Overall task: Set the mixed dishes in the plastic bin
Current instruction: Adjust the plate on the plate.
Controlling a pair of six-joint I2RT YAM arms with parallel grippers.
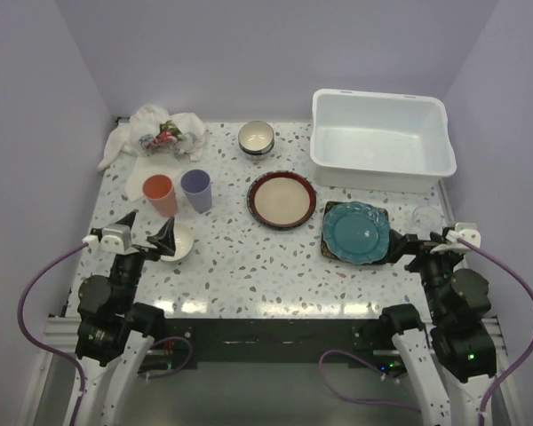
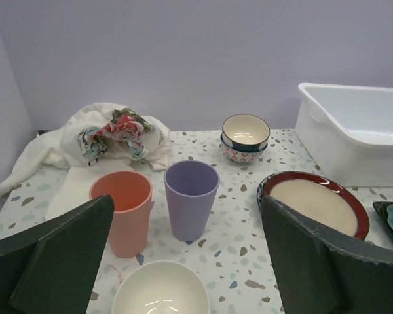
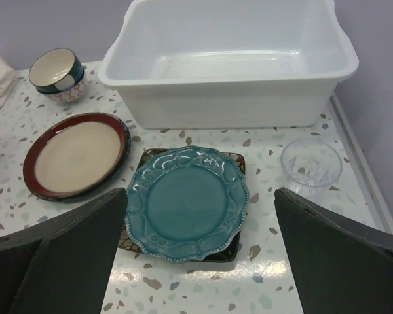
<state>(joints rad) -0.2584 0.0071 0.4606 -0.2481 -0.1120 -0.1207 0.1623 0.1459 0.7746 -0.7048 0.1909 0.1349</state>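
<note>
Both arms were just parked at the near edge. The left gripper [image 1: 149,229] had its jaws spread wide with nothing in them, hanging right over a plain white bowl [image 2: 158,288], with the orange cup [image 2: 121,212] and purple cup [image 2: 191,199] standing just beyond it. The right gripper [image 1: 419,244] was also wide open and empty, near the teal scalloped plate [image 3: 187,203]. The plastic bin [image 3: 229,98] sat at the far right corner, just past that plate, and none of the dishes were in it yet.

My take: the right arm should go first, since the bin is on its side. That teal plate lies flat, so I'd pinch its raised rim from the near edge, lift it clear of the flared bin wall, and set it down low rather than drop it.

Fun thing about the views. The right wrist cam showed the teal plate was actually stacked on a dark square plate [image 3: 232,252], with a clear tumbler [image 3: 311,163] beside it, which overhead barely registers. The left wrist cam showed the far bowls [image 2: 245,136] were two nested together, near the crumpled printed cloth [image 2: 111,137]. Only the overhead shot caught both arms at once.
</note>
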